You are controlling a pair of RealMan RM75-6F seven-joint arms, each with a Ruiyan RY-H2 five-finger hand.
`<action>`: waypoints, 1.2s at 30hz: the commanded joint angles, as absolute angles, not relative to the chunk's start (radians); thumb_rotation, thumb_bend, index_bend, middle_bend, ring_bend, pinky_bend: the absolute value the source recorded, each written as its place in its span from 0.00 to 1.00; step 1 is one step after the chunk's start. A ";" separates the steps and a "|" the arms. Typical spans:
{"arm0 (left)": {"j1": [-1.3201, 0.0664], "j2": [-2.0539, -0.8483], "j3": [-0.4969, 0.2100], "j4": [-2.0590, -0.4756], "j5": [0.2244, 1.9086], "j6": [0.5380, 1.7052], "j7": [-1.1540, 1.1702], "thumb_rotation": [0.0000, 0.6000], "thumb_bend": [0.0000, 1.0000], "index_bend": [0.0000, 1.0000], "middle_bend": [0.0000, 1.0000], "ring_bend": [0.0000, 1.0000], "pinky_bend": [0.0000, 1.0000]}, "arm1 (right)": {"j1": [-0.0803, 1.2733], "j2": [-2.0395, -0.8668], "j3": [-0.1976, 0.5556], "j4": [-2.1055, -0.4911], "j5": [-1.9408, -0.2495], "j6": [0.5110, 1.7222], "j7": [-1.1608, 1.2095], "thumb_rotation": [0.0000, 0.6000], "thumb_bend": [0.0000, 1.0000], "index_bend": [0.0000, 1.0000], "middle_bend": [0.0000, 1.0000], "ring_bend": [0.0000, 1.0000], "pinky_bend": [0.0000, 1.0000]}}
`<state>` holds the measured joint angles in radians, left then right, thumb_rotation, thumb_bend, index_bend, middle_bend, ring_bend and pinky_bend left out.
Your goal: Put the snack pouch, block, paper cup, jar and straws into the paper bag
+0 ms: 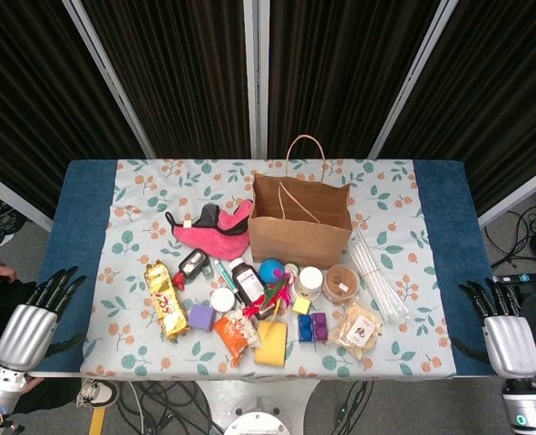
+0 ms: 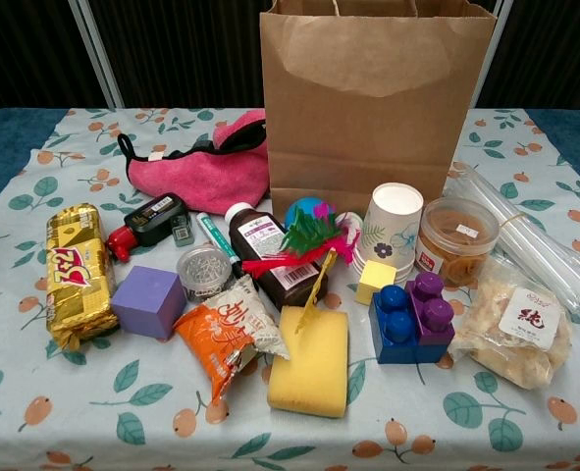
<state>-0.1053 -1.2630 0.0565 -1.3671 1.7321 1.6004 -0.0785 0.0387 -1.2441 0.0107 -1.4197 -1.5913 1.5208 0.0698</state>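
Straws well apart from right hand fingers

This looks like a robotics lab or recording studio. Dark curtains on metal frame poles enclose the worktop, which wears a floral cloth. Loose cables trail across the grey floor.

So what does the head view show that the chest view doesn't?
Only the head view shows the left hand and right hand, both empty with fingers spread, off the table's sides, plus the bag's handles and open top and the far table edge. Only the chest view shows close detail: the cup's leaf print and the jar's label. Both show the bag, straws, blocks, snack pouch and sponge.
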 commanded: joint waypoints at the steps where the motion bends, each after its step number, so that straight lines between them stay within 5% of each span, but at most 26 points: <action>1: -0.105 -1.266 0.057 -1.363 1.732 1.601 -0.083 1.00 0.03 0.12 0.14 0.08 0.22 | 0.042 -1.246 0.010 -1.421 -1.591 1.517 0.064 1.00 0.00 0.15 0.14 0.00 0.00; 25: -0.098 -1.276 0.056 -1.340 1.726 1.616 -0.101 1.00 0.03 0.12 0.13 0.08 0.22 | 0.165 -1.257 -0.093 -1.464 -1.873 1.412 -0.221 1.00 0.00 0.15 0.18 0.00 0.00; 36: -0.108 -1.284 0.053 -1.333 1.722 1.600 -0.106 1.00 0.03 0.12 0.13 0.08 0.22 | 0.195 -1.289 -0.105 -1.431 -1.850 1.310 -0.327 1.00 0.00 0.15 0.19 0.00 0.00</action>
<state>-0.1075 -1.2837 0.0535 -1.3339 1.7222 1.6006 -0.1057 0.1890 -1.2839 -0.1040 -1.4317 -1.8558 1.3202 -0.3181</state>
